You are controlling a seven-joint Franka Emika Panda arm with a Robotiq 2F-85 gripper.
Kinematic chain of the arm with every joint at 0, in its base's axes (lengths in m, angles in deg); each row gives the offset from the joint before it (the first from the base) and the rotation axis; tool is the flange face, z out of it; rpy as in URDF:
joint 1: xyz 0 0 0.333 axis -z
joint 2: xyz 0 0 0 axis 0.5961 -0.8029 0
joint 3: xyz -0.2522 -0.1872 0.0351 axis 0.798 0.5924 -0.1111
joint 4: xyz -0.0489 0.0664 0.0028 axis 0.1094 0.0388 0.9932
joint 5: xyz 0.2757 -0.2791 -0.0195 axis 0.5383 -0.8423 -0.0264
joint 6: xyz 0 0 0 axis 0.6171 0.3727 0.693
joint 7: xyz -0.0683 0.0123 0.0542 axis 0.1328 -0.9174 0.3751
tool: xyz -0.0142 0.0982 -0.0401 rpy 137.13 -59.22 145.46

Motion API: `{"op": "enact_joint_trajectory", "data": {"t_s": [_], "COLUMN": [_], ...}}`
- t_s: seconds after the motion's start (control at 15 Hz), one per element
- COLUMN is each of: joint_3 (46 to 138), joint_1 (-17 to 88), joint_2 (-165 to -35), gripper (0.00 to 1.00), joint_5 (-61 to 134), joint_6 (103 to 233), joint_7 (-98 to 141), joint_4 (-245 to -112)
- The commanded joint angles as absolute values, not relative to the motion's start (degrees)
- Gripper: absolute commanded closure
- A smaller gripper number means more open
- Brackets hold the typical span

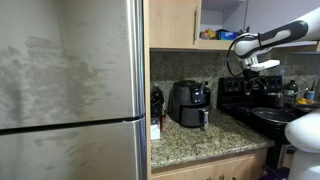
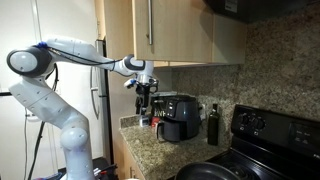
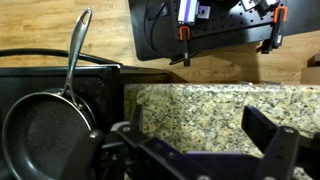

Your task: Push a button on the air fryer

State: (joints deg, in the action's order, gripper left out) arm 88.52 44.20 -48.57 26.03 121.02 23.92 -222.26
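The air fryer (image 1: 188,103) is black and rounded, with a front drawer handle. It stands on the granite counter against the backsplash and shows in both exterior views (image 2: 180,117). My gripper (image 1: 243,66) hangs in the air above the counter, higher than the air fryer and apart from it (image 2: 146,92). In the wrist view the gripper (image 3: 196,140) is open and empty, with bare granite between its fingers. The air fryer does not show in the wrist view.
A black stove (image 1: 262,108) with a dark frying pan (image 3: 45,128) adjoins the granite counter (image 3: 200,105). A small dark bottle (image 2: 212,125) stands beside the air fryer. A steel fridge (image 1: 70,90) fills one side. Wooden cabinets (image 2: 165,30) hang above.
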Motion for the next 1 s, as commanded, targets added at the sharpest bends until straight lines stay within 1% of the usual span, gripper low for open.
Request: {"op": "enact_joint_trajectory", "data": {"t_s": [0.0,0.13,0.2,0.47,0.53,0.67,0.73,0.93], "joint_3": [86.2,84.62,85.55,85.33,84.89,85.31,87.1,86.09], "joint_1": [37.12,33.89,35.37,34.6,34.71,32.85,32.95,32.78], "joint_2": [-45.37,-44.06,-46.56,-45.9,-48.32,-53.97,-50.99,-55.5], "gripper": [0.0,0.0,0.0,0.0,0.0,0.0,0.0,0.0], "joint_5": [29.26,29.45,28.8,28.83,28.48,35.49,36.13,42.42], "joint_6": [122.24,124.39,121.98,122.04,123.7,129.54,128.1,135.18], "joint_7": [26.15,26.3,24.44,23.62,22.72,21.73,25.81,23.06], "joint_4": [-223.83,-223.52,-222.2,-222.2,-221.67,-220.91,-222.36,-222.01]}}
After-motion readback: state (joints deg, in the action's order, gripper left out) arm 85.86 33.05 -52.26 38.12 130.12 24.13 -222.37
